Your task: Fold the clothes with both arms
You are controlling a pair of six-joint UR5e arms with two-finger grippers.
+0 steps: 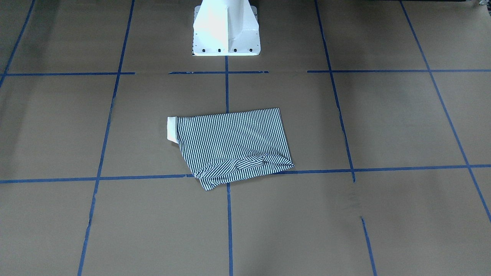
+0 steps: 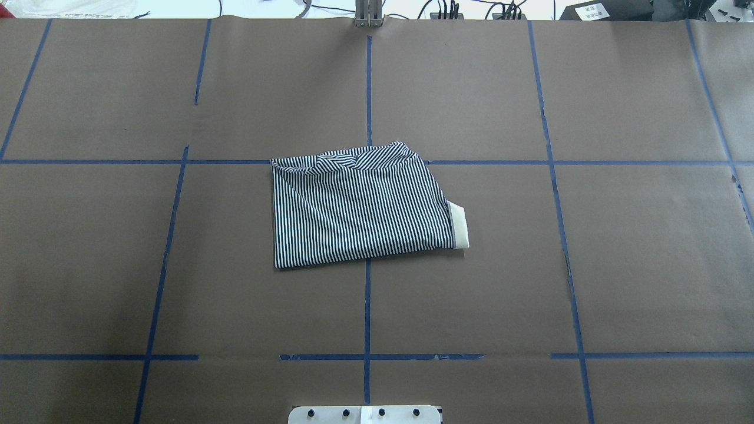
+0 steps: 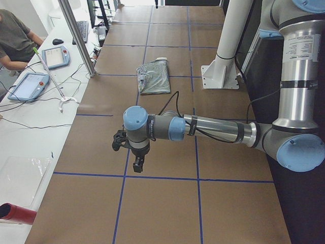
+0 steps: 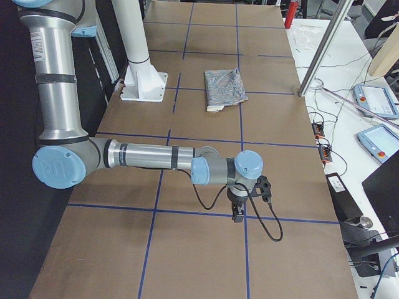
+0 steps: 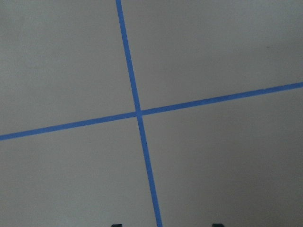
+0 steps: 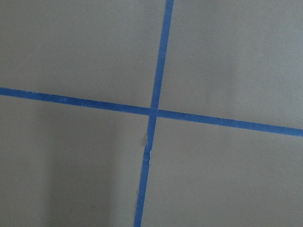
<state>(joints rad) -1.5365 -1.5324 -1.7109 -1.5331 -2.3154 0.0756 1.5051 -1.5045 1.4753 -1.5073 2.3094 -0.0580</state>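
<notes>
polo shirt (image 2: 359, 206) already folded to a compact rectangle in the middle of the desk (image 2: 648, 265), cream collar (image 2: 458, 225) poking out on the robot's right. far edge rumpled; likely only tidying left. left tool (image 3: 137, 165) and right tool (image 4: 237, 215) well apart from it, carrying nothing; left open wide, right wide or narrow, cannot tell. open room all round.

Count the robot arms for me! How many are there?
2. The left arm stretches out low over the table near its left end; the right arm does the same near the right end. Neither shows in the overhead or front views.
</notes>
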